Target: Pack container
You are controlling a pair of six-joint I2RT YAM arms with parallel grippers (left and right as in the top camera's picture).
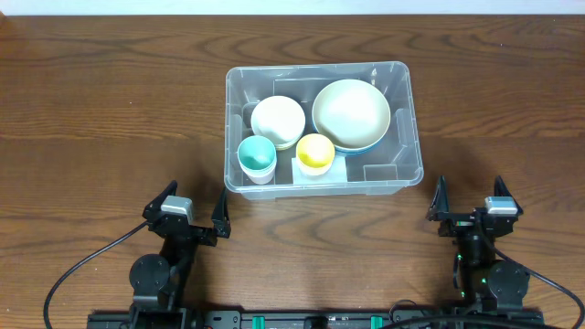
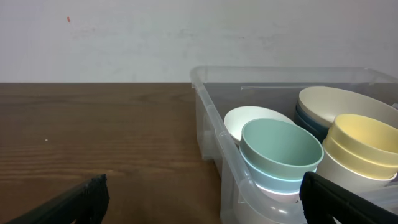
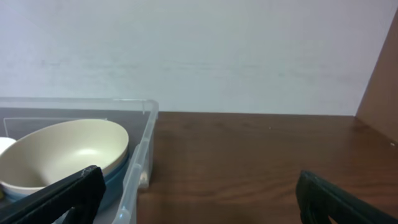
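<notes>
The clear plastic container (image 1: 403, 105) stands mid-table. It holds a large cream bowl (image 1: 351, 112) nested in a blue one, a small white bowl (image 1: 278, 119), a teal cup (image 1: 257, 155) and a yellow cup (image 1: 315, 152). My left gripper (image 1: 192, 214) is open and empty, near the container's front left corner (image 2: 208, 118). The left wrist view shows the teal cup (image 2: 280, 149), the yellow cup (image 2: 364, 143) and the white bowl (image 2: 249, 119). My right gripper (image 1: 471, 206) is open and empty, to the front right of the container (image 3: 140, 155).
The brown wooden table (image 1: 110, 100) spreads all round the container. A pale wall (image 2: 124, 37) lies beyond the far edge. A brown panel (image 3: 379, 81) rises at the right in the right wrist view.
</notes>
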